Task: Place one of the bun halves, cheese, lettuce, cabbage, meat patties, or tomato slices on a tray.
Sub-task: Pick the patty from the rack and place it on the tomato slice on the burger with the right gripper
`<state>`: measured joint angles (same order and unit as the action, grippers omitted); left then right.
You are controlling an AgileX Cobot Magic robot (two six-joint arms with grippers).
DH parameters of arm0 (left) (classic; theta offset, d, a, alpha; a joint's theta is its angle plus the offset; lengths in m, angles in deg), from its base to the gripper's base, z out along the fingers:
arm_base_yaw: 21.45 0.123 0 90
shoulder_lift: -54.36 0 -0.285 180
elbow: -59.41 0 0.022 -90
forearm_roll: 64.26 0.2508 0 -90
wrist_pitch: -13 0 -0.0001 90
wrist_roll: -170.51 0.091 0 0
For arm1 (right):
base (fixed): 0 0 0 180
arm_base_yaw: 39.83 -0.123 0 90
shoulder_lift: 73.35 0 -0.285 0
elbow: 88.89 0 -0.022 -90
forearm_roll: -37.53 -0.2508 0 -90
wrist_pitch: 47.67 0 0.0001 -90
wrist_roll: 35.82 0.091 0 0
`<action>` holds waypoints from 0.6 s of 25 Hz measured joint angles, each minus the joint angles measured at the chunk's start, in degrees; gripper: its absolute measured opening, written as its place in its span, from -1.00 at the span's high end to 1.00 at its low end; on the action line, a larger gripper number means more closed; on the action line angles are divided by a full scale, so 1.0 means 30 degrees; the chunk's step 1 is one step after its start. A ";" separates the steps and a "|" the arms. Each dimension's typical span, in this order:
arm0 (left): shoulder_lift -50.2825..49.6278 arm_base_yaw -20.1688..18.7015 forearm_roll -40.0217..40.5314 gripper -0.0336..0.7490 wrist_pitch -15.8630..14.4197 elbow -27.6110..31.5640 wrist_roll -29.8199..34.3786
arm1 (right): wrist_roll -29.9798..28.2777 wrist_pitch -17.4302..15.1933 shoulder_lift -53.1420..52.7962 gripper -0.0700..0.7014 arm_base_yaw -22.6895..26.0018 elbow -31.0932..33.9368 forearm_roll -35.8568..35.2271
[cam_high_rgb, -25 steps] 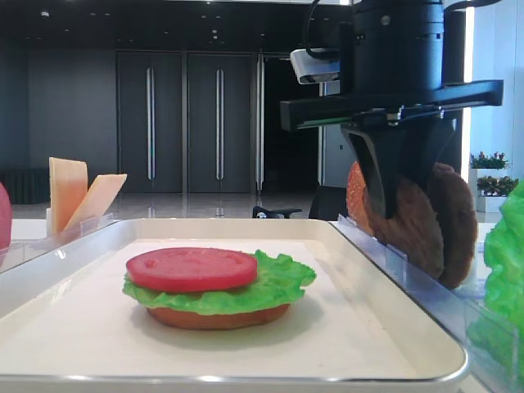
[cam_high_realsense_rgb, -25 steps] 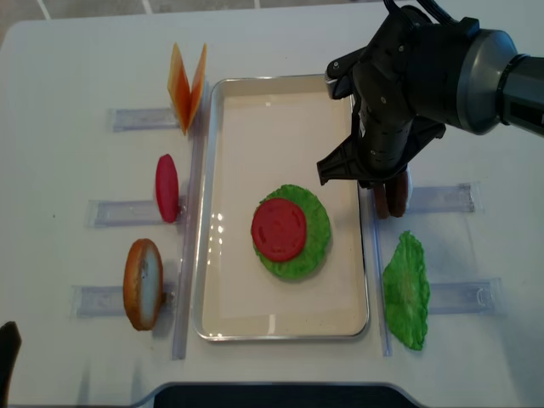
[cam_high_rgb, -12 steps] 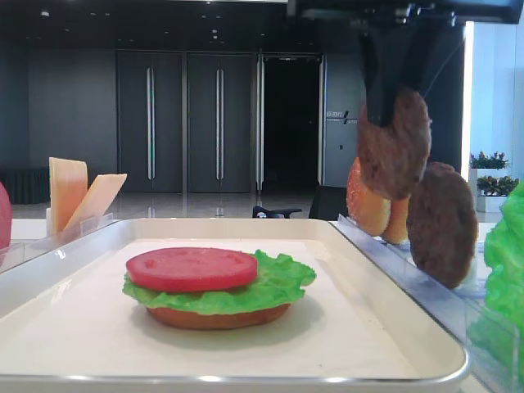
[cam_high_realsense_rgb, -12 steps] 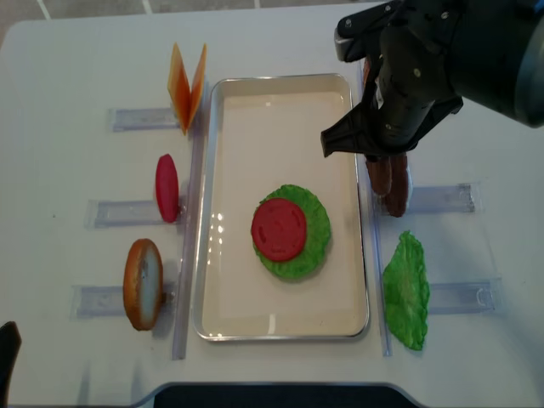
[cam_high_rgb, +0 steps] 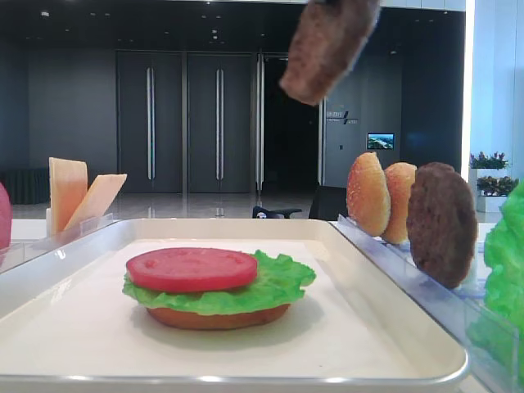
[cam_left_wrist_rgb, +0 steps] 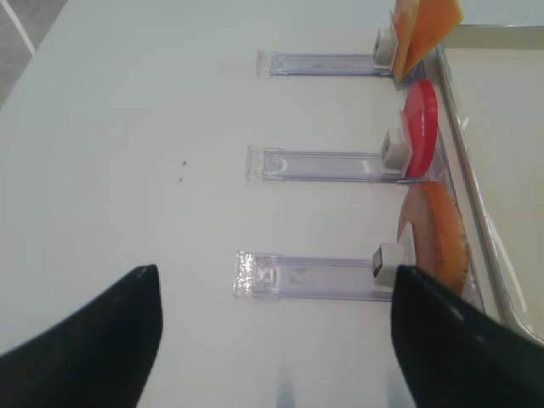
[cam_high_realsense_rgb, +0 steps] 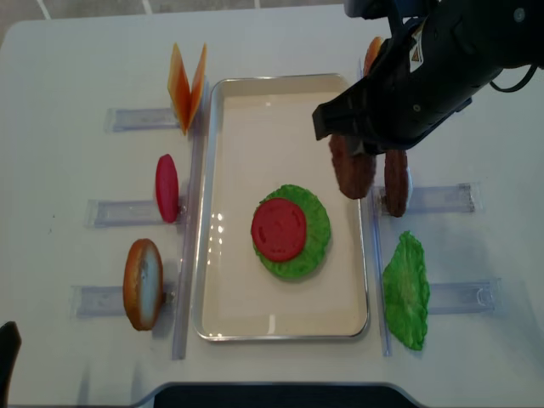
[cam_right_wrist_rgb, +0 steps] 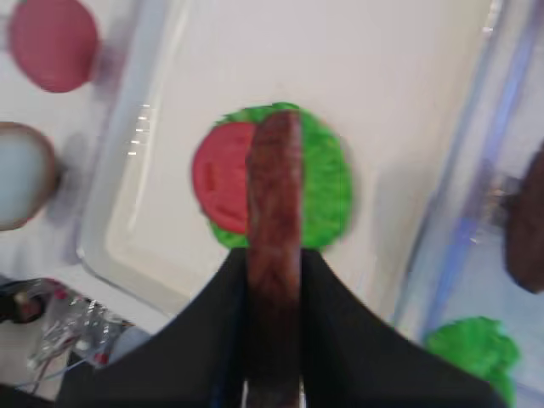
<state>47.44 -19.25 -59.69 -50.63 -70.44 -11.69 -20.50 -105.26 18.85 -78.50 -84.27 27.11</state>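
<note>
Dark brown, rough oval meat patty (cam_right_wrist_rgb: 274,246) hangs on edge, pinched tight between the black right claw's (cam_right_wrist_rgb: 274,374) fingers, its long axis running straight out from them. It's up in the air over the right edge of the cream-white rectangular tray (cam_high_realsense_rgb: 223,280), off to the right of the red tomato slice (cam_high_realsense_rgb: 279,229) on ruffled green lettuce (cam_high_realsense_rgb: 316,223). Left claw (cam_left_wrist_rgb: 272,340) looks spread wide, holding nothing.

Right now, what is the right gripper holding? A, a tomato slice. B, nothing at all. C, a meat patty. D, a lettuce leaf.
C: the right gripper is shut on a brown meat patty, held on edge in the air above the tray, as the wrist view shows between its fingers.
</note>
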 joint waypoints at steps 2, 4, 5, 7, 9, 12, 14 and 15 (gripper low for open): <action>0.0000 0.0000 0.0000 -0.73 0.0000 0.0000 0.0000 | -0.1696 0.0662 -0.0088 0.46 0.0000 0.0097 -0.2189; 0.0000 0.0000 0.0000 -0.73 0.0000 0.0000 0.0000 | -0.3595 0.1537 -0.0088 0.46 0.0000 0.0423 -0.4139; 0.0000 0.0000 0.0000 -0.73 0.0000 0.0000 0.0000 | -0.4528 0.1885 -0.0088 0.46 0.0000 0.0664 -0.5184; 0.0000 0.0000 0.0000 -0.73 0.0000 0.0000 0.0000 | -0.6237 0.2774 -0.0088 0.46 0.0122 0.1276 -0.7160; 0.0000 0.0000 0.0000 -0.73 0.0000 0.0000 0.0000 | -0.8104 0.3706 -0.0088 0.46 0.0411 0.2115 -0.9578; 0.0000 0.0000 0.0000 -0.73 0.0000 0.0000 0.0000 | -1.1716 0.4902 -0.0088 0.46 0.1002 0.3721 -1.3395; 0.0000 0.0000 0.0000 -0.73 0.0000 0.0000 0.0000 | -1.4092 0.5348 -0.0038 0.46 0.1408 0.4561 -1.5923; 0.0000 0.0000 0.0000 -0.73 0.0000 0.0000 0.0000 | -1.5197 0.5433 0.0071 0.46 0.1596 0.4933 -1.7157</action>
<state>47.44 -19.25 -59.69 -50.63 -70.44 -11.69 -66.09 -88.96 19.06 -73.71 -69.47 -24.37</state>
